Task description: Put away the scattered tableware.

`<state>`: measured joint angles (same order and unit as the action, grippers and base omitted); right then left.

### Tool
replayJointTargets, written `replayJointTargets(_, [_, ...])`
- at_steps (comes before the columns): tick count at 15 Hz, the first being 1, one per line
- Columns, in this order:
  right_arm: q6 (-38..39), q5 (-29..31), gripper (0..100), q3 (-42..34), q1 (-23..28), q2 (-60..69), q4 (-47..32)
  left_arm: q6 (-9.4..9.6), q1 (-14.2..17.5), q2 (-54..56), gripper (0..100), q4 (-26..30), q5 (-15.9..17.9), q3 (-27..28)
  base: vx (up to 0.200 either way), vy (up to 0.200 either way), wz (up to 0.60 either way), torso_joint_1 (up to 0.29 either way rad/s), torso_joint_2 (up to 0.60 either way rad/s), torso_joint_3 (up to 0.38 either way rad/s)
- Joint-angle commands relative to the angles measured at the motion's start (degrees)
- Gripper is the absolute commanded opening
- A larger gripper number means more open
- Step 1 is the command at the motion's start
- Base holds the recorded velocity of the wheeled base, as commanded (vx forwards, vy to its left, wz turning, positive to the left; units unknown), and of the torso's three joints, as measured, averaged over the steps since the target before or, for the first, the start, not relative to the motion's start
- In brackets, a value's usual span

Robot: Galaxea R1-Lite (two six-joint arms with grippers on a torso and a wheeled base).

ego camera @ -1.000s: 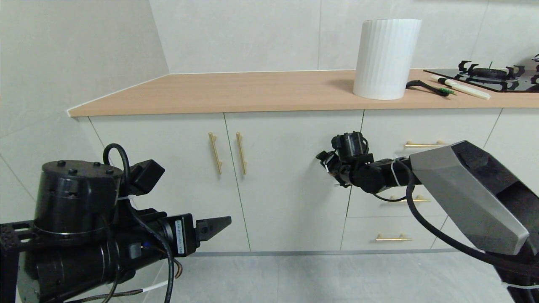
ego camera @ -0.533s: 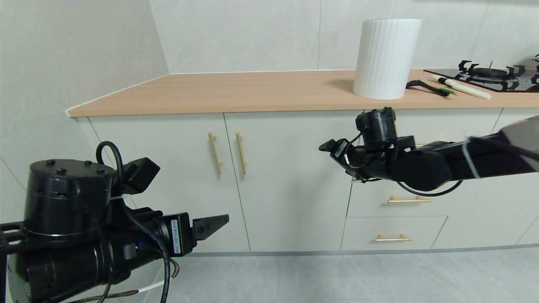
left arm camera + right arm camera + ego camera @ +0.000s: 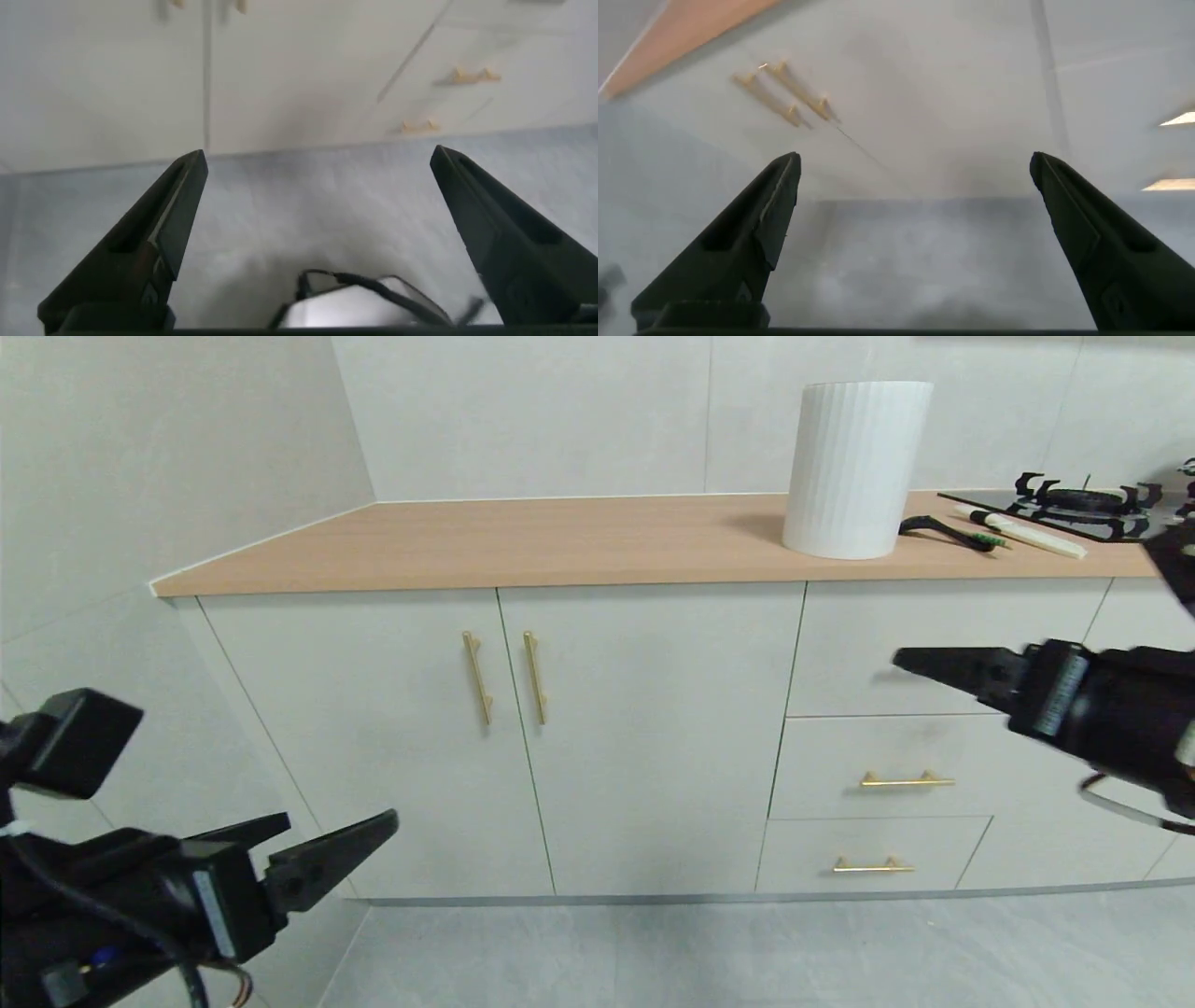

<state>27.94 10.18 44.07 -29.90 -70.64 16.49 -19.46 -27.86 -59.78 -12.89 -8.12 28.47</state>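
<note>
Your scattered tableware was a black curved-handled utensil (image 3: pixel 943 529) and a long cream-white stick-like piece (image 3: pixel 1032 536), lying on the light wooden countertop (image 3: pixel 523 537) between the white ribbed cylinder (image 3: pixel 856 467) and the black gas hob (image 3: pixel 1074 504). Probably light, stiff and slick, though they were too small to be sure; I'd pinch mid-handle. Your left gripper (image 3: pixel 316 157) and right gripper (image 3: pixel 913 159) hung spread wide, empty, well below them.

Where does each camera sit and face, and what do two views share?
Head view: on the head, facing forward-down at the countertop and cabinets; left gripper and right gripper show.
Left wrist view: wrist-mounted, facing floor and cabinet base, between its open fingers.
Right wrist view: wrist-mounted, facing cabinet fronts, between its open fingers.
Shared: head and right wrist views show the door handles.
</note>
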Motion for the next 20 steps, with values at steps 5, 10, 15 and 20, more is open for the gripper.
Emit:
replayJointTargets(5, [-20.65,2.83,100,-24.56,17.34,54.38,-11.66,12.34,9.40,42.12,100,16.14,-0.23,-6.40,0.000,0.000,0.00,0.000,0.00,0.000])
replayJointTargets(10, [-24.43,3.53,100,-21.39,24.28,64.84,-26.25,15.33,17.57,54.16,100,22.73,-2.78,-6.93,0.000,0.000,0.00,0.000,0.00,0.000])
replayJointTargets(15, [-25.92,2.65,100,-28.60,30.34,70.47,-25.72,15.24,26.54,56.79,100,23.17,-4.27,-8.25,0.000,0.000,0.00,0.000,0.00,0.000])
replayJointTargets(20, [-26.71,0.02,100,-43.54,30.34,70.47,-10.78,19.63,27.77,59.78,100,17.72,-1.64,-19.94,0.000,0.000,0.00,0.000,0.00,0.000])
